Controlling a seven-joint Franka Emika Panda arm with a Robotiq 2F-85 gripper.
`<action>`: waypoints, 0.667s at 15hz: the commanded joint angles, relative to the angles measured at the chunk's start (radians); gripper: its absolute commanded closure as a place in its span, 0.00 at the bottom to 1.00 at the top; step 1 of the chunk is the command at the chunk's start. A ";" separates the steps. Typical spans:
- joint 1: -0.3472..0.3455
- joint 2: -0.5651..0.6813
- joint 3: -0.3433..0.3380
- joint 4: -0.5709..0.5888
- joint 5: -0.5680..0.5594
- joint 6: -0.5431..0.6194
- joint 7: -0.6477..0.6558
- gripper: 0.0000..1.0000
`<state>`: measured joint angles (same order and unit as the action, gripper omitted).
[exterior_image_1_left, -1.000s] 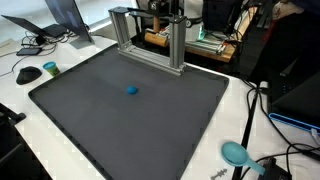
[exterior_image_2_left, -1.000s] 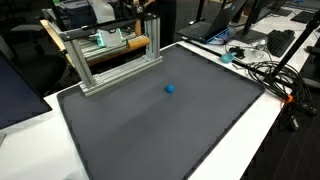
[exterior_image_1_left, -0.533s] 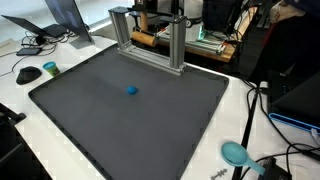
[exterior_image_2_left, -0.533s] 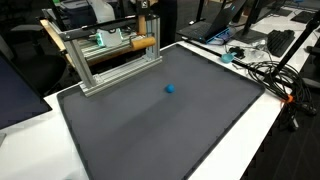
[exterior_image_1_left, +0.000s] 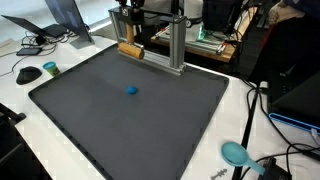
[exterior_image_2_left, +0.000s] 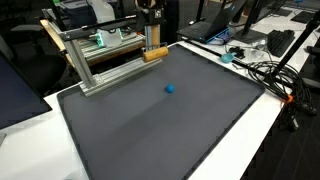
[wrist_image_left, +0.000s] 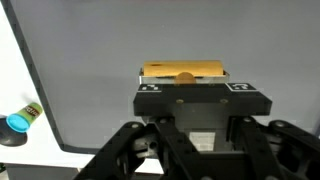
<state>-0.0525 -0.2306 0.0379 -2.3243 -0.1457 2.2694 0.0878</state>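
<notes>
One wooden roller (exterior_image_1_left: 129, 49) was what we found in the gripper (exterior_image_2_left: 152, 44), whose jaws were clamped on it from above. The wrist view showed the roller, gripped by its upright handle, lying crosswise beyond the fingers, with only its tan top face visible above the gripper body.

In both exterior views the roller hung at the aluminium frame (exterior_image_1_left: 178, 45), just in front of its base rail and close to the post at one end. We could not tell whether the roller touched the rail or the dark mat (exterior_image_1_left: 120, 125) beneath it. In front of the frame and well apart from it, a small blue ball (exterior_image_1_left: 131, 90) lay on the mat. Farther from the frame, off the mat, we saw a teal round thing (exterior_image_1_left: 233, 152) and a computer mouse (exterior_image_1_left: 29, 74).

We judged the step in hand to be carrying the roller beside the frame. To do it well, we thought the hold should be firm and on the roller's handle, so that the long piece would not pivot in the jaws. The roller should be level. Because the gap to the frame's post looked narrow, any travel ought to be slow and straight, with neither end swinging into the frame. Since the wrist camera hid the roller's underside, we would have judged its height against the frame's rail from the exterior views.
</notes>
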 joint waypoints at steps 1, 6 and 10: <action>0.010 0.007 -0.009 0.001 -0.002 -0.003 0.001 0.53; 0.010 0.003 -0.009 -0.001 -0.002 -0.003 0.001 0.78; 0.024 0.074 -0.024 0.012 0.078 0.125 -0.041 0.78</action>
<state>-0.0429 -0.2004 0.0310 -2.3282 -0.1002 2.3263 0.0647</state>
